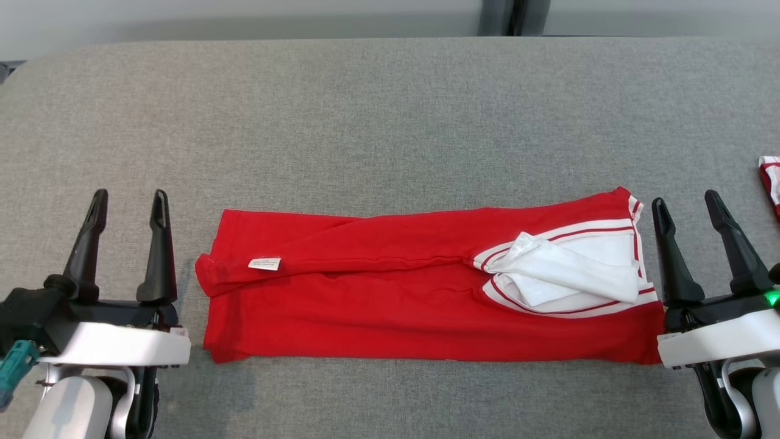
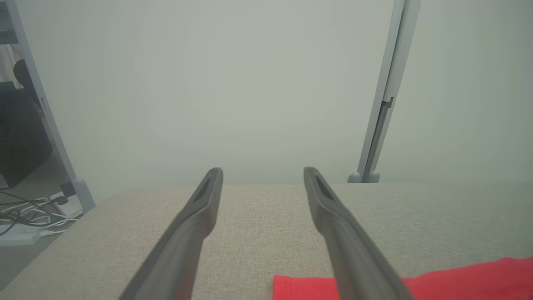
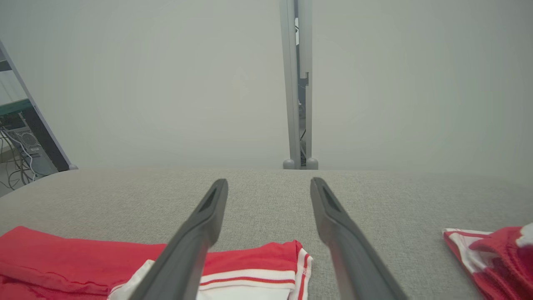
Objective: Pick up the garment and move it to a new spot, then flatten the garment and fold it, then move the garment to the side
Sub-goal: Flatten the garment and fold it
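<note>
Garment (image 1: 396,305) between left claw (image 1: 130,195), right claw (image 1: 685,200), both agape, empty

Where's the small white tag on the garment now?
In the head view, the white tag lies at the left end of the red garment, nearest the left gripper.

A grey fabric-covered surface (image 1: 390,110) spans the frame. 2 things lie on it: a red garment (image 1: 396,317), folded into a long band across the lower middle with its white-trimmed end toward the right, and a red-and-white cloth (image 1: 771,180) at the right edge.
</note>
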You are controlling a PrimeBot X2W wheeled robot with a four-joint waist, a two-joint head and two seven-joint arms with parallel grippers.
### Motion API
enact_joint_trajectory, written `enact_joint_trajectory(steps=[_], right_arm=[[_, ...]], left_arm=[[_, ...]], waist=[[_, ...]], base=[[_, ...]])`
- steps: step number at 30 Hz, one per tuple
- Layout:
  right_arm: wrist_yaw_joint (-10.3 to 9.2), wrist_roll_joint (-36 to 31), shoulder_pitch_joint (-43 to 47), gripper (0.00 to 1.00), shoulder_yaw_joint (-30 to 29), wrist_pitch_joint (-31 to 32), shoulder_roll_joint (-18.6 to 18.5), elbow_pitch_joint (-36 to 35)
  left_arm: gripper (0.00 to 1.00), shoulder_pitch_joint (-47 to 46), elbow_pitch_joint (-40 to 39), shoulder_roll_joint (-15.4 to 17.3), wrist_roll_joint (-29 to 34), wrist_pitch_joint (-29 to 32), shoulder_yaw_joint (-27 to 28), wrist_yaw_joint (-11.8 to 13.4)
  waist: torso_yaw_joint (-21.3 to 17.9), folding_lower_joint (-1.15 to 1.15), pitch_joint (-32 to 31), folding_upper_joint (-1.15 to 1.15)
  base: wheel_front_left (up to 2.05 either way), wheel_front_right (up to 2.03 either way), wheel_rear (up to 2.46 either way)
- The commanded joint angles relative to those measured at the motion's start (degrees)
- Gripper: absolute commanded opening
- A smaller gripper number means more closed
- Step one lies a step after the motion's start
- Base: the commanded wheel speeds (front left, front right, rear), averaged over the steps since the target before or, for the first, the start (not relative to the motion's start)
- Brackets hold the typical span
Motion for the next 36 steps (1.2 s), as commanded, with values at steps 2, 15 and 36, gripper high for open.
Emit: enact_joint_trajectory(steps=[2,15,36], right_arm=[[0.03,0.36,0.61,1.00,-0.52,-0.17,0.25,0.89],[0.03,1.38,-0.50,1.00,-1.82,2.54,-1.59,7.57],[0.08,10.54,-1.14,0.00,10.24,2.48,-2.36,26.40]], left_arm=[[1.00,0.80,0.76,-0.56,1.09,-0.18,0.23,-1.04],[1.00,-0.69,2.57,-2.59,2.77,-0.18,0.55,-3.83],[1.00,-0.69,4.89,-4.87,4.71,-0.19,0.86,-5.62]], waist=[[0.54,0.00,-0.81,0.00],[2.36,0.00,-0.67,0.00],[3.59,0.00,-0.84,0.00]], base=[[0.00,0.00,0.00],[0.00,0.00,0.00],[0.00,0.00,0.00]])
